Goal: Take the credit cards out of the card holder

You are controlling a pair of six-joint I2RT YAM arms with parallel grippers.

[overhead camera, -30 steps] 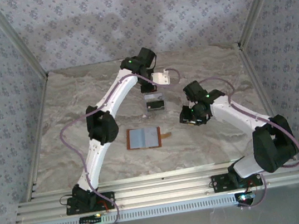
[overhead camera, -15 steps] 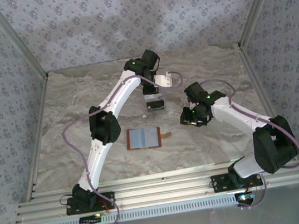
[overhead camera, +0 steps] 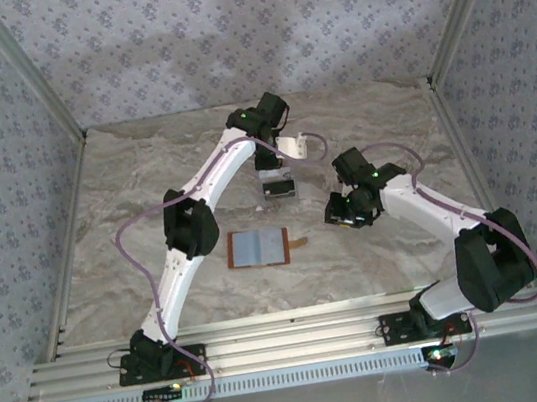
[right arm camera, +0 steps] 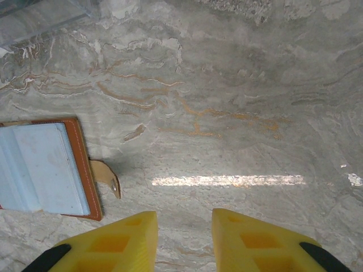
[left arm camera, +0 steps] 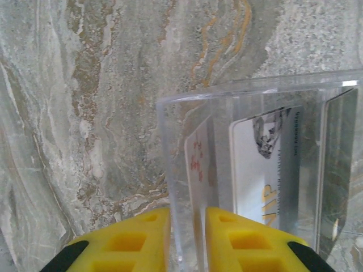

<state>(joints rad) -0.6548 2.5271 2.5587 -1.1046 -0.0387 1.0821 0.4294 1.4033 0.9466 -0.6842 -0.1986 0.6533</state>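
Wallet [overhead camera: 258,247]: lying open, mid-surface, toward the near edge.
Cards [left arm camera: 264,164]: upright in a clear tray [left arm camera: 255,88], beyond the wallet.
Left end effector [left arm camera: 188,212]: narrowly parted astride a tray wall; whether it grips cannot be told.
Right end effector [right arm camera: 184,218]: parted, empty, near the wallet.

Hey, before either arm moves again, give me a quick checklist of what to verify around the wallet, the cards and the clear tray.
1. Wallet lies open and flat on the table: ok.
2. Wallet pockets empty: cannot tell; the inside looks plain grey-blue.
3. Two cards stand in the tray: ok.
4. Left claw free of the pink-marked card: cannot tell; its jaws stand slightly apart around that card's edge.
5. Right claw open and empty: ok.
6. Right claw apart from the wallet: ok; it is beside the strap.
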